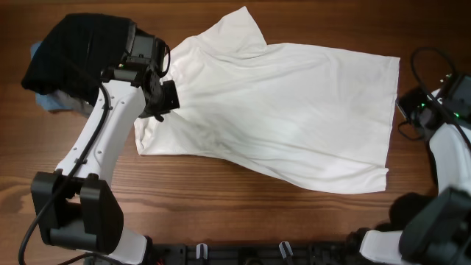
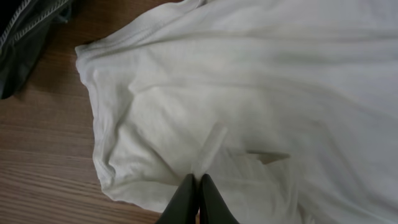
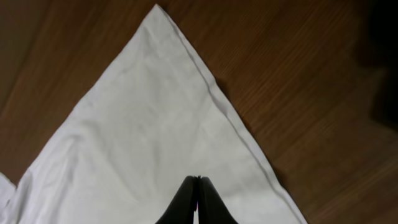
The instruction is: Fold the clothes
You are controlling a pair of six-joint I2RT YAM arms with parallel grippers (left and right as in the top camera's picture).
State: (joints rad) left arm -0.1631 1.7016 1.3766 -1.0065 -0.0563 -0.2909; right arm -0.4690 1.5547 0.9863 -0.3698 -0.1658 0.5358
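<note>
The white shirt lies spread across the middle of the desk, its hem toward the right edge. The left gripper is over the shirt's left end with its fingers pressed together; whether they pinch cloth cannot be told. The right gripper, also closed and holding nothing, hangs by the hem corner. A dark garment sits at the far left corner.

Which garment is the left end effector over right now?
The white T-shirt, spread out flat; the left end effector points at it. The black garment and blue one lie bunched off to its side.
</note>
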